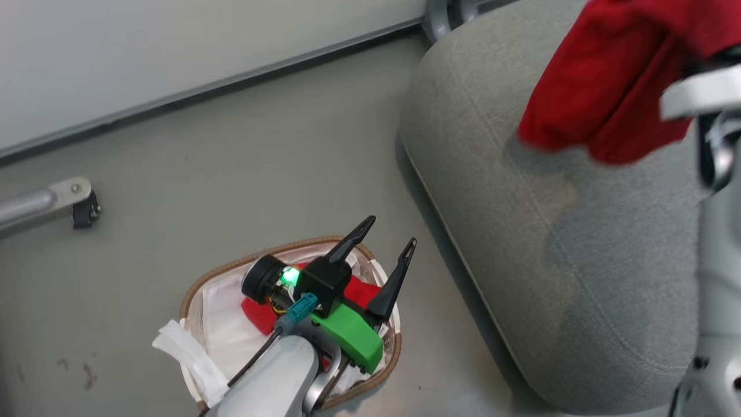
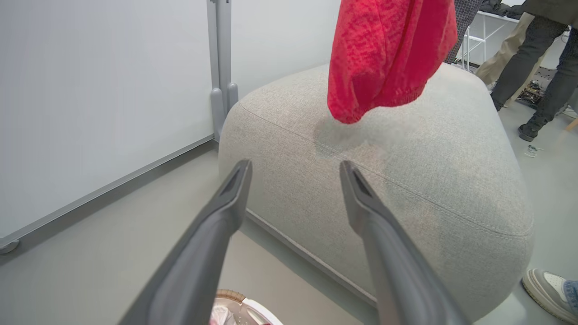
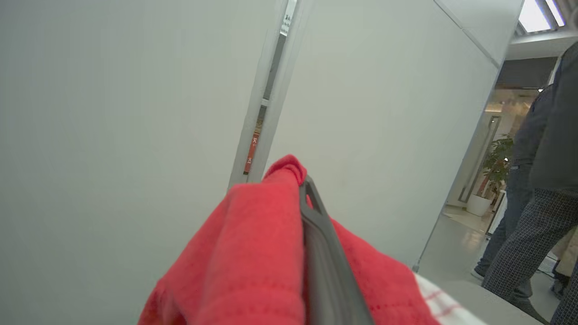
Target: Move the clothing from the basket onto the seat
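The left pincer point(image 1: 391, 230) hangs over the basket point(image 1: 186, 301) with its two dark fingers spread wide, holding and touching nothing. In the left wrist view the same pincer point(image 2: 293, 178) points towards the seat point(image 2: 451, 180), and the gap between the fingers frames the cushion's rounded corner and stitched seam.

The right pincer point(image 3: 301, 184) is pressed together on a red garment point(image 3: 253, 253). One dark finger point(image 3: 318, 243) shows in the right wrist view with fabric bunched against it on both sides and folded over its tip; the other finger is buried in the cloth. In the head view the red garment point(image 1: 608, 87) hangs at the upper right, beside the pale right forearm and above the seat point(image 1: 579, 260). From the left wrist view the garment point(image 2: 384, 58) dangles over the cushion top, its lower end near the fabric with a soft shadow under it.

The basket stands on the grey floor point(image 1: 231, 174) just beside the seat's edge. Inside it, more red clothing point(image 1: 257, 315) lies on a white sheet point(image 1: 223, 324), partly hidden by the left arm.

A person's dark trouser legs point(image 2: 533, 58) stand beyond the seat, and a pale shoe point(image 2: 548, 289) sits on the floor near its lower corner.
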Robot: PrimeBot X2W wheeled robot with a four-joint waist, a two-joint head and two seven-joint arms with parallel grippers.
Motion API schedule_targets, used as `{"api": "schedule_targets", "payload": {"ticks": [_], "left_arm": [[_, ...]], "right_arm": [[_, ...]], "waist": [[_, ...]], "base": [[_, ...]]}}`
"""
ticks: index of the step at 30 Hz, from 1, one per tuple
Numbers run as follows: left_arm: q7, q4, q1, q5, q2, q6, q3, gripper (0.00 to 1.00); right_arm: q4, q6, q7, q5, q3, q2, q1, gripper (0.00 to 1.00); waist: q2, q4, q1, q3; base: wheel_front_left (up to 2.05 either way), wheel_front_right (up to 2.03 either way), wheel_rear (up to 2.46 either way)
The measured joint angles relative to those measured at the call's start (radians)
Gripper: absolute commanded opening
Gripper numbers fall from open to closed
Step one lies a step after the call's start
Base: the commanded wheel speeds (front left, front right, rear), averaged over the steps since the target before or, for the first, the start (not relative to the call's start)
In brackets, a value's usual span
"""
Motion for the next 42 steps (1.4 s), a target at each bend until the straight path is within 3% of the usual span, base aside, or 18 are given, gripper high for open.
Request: {"api": "schedule_targets", "payload": {"ticks": [8, 13, 23, 32, 33, 34, 35, 42], "left_arm": [[0.000, -0.041, -0.067, 0.035, 0.027, 0.000, -0.015, 1.00], [0.000, -0.073, -0.116, 0.052, 0.036, 0.000, -0.007, 1.00], [0.000, -0.095, -0.167, 0.086, 0.040, 0.000, 0.000, 1.00], [0.000, -0.084, -0.170, 0.093, 0.045, -0.001, 0.006, 1.00], [0.000, -0.081, -0.170, 0.093, 0.048, -0.001, 0.007, 1.00], [0.000, -0.078, -0.170, 0.094, 0.050, -0.001, 0.008, 1.00], [0.000, -0.077, -0.170, 0.094, 0.051, -0.001, 0.010, 1.00], [0.000, -0.056, -0.158, 0.092, 0.050, -0.001, 0.017, 1.00]], "right_arm": [[0.103, 0.000, 0.000, -0.063, -0.137, -0.137, -0.256, 0.00], [0.169, 0.000, 0.000, -0.095, -0.202, -0.189, -0.330, 0.00], [0.285, 0.000, -0.002, -0.151, -0.330, -0.190, -0.290, 0.00], [0.354, 0.000, -0.002, -0.184, -0.399, -0.164, -0.225, 0.00], [0.354, 0.000, -0.002, -0.184, -0.402, -0.160, -0.221, 0.27], [0.353, 0.000, -0.002, -0.184, -0.404, -0.156, -0.216, 0.41], [0.351, 0.000, -0.002, -0.184, -0.404, -0.152, -0.211, 1.00], [0.294, 0.000, -0.002, -0.158, -0.408, -0.114, -0.107, 1.00]], "waist": [[0.0000, 0.055, 0.0001, 0.124], [0.0000, 0.091, 0.0001, 0.220], [0.0000, 0.146, 0.0002, 0.399], [0.0000, 0.183, 0.0002, 0.471], [0.0000, 0.183, 0.0002, 0.472], [0.0000, 0.182, 0.0002, 0.472], [0.0000, 0.181, 0.0002, 0.471], [0.0000, 0.167, 0.0001, 0.431]], "base": [[0.00, 0.00, 0.00], [0.00, 0.00, 0.00], [0.00, 0.00, 0.00], [0.00, 0.00, 0.00], [0.00, 0.00, 0.00], [0.00, 0.00, 0.00], [0.00, 0.00, 0.00], [0.00, 0.00, 0.00]]}}
